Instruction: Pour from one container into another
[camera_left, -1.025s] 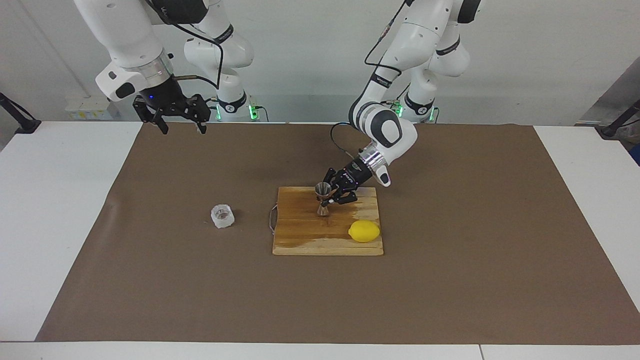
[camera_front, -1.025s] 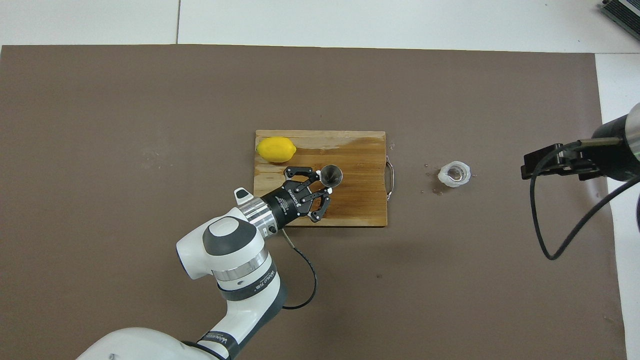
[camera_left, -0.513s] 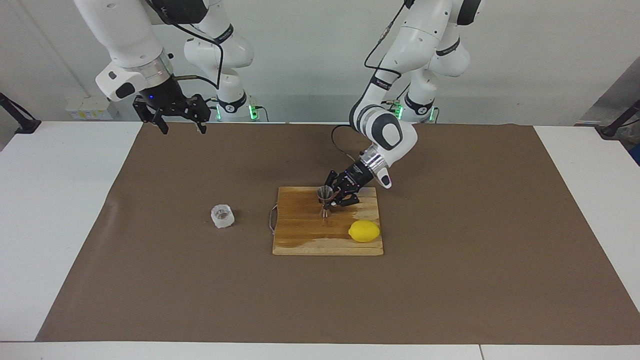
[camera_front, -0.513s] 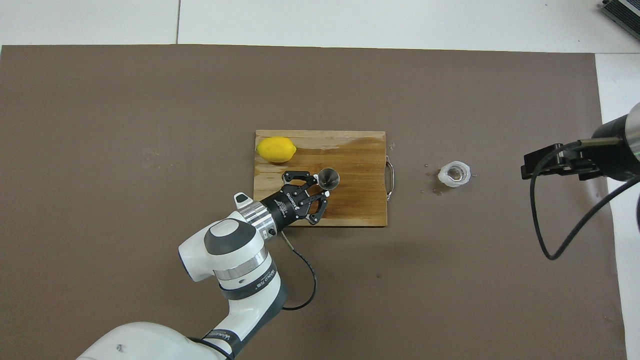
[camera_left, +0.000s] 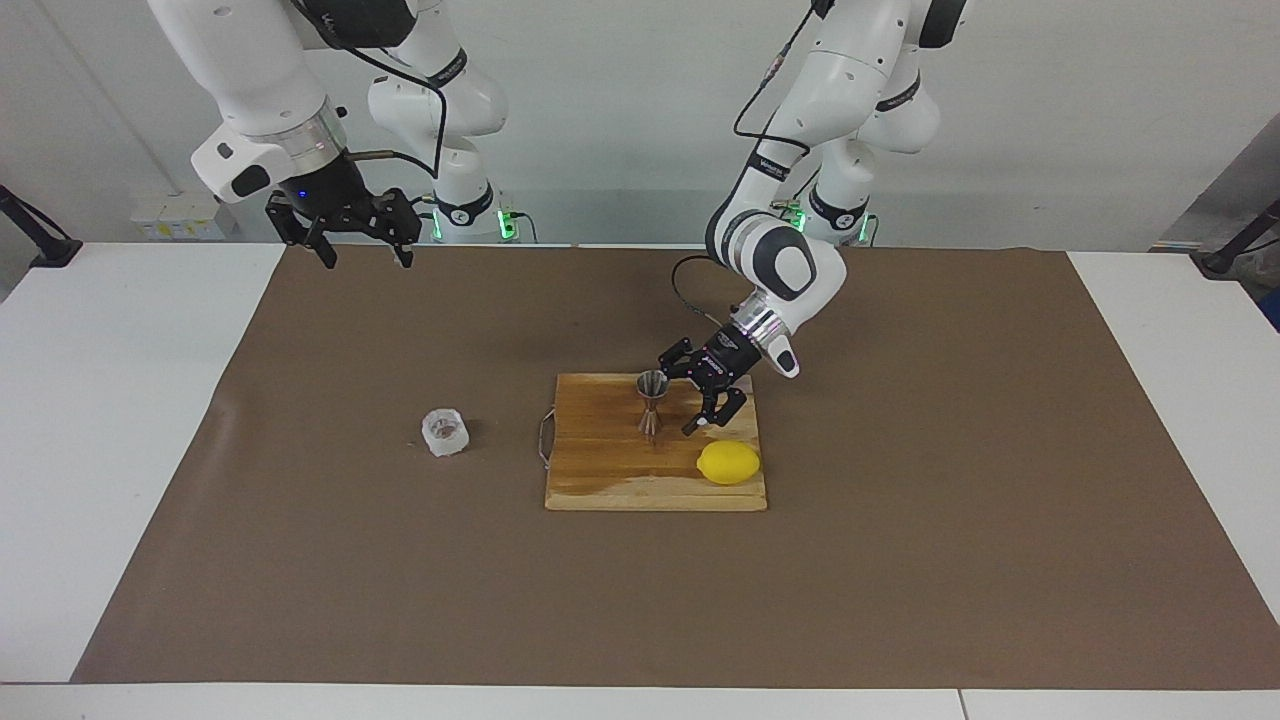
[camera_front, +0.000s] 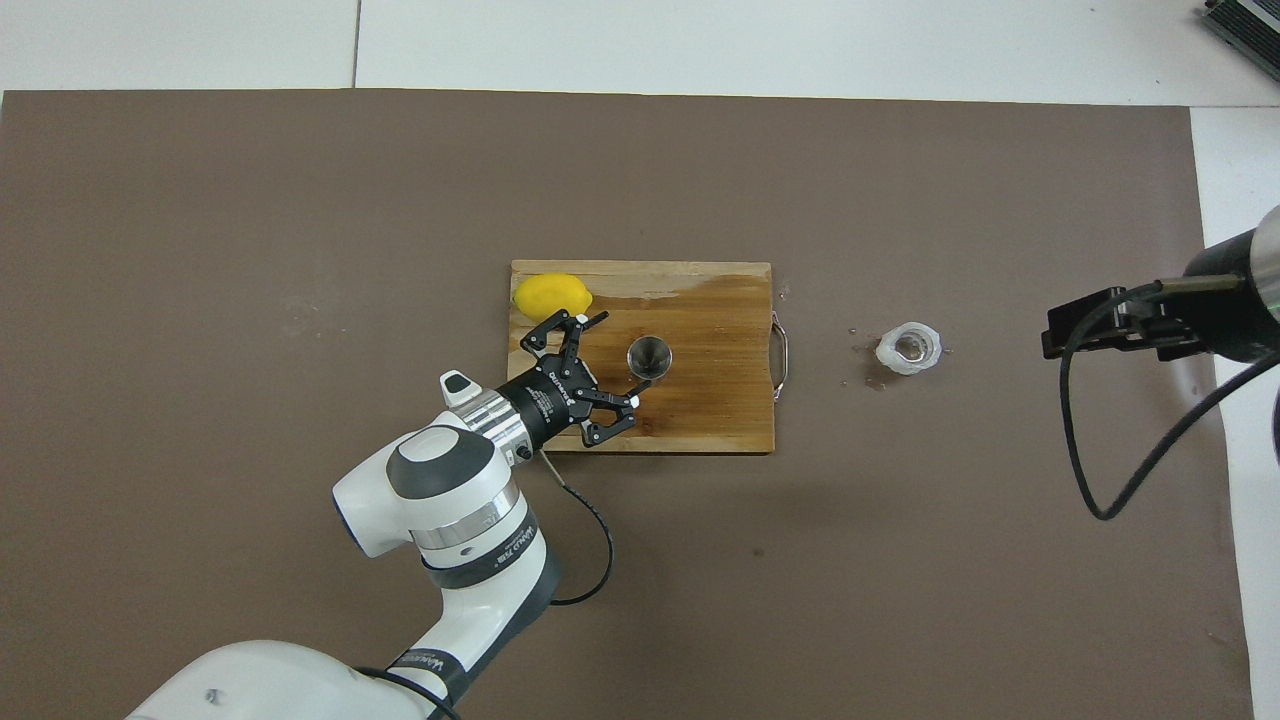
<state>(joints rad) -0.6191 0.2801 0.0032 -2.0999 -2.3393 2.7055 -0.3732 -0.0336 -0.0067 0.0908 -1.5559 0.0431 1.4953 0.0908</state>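
Bench: white top covered by a wide brown mat; it carries every item listed here.
Cutting board: rectangular wooden board with a wire handle, at the middle of the mat; part of its surface looks darker, perhaps wet.
Left claw: black two-finger claw, fingers spread wide, low over the board just beside the jigger and not touching it; it holds nothing.
Right claw: black claw hanging high over the mat at the right arm's end; fingers apart, empty; this arm waits.
Lemon: yellow, whole, lying on the board's corner toward the left arm's end, farther from the robots than the jigger.
Glass cup: small, squat, clear whitish faceted cup, standing upright on the mat, well apart from the board toward the right arm's end; no claw is near it.
Jigger: small silvery metal hourglass-shaped measure, standing upright on the board, mouth up.
Progress: the receiving jigger stands ready and free; the cup is ungrasped.
Remaining: judged from this layout, grasping the cup, carrying it over the jigger, and tilting it to pour.
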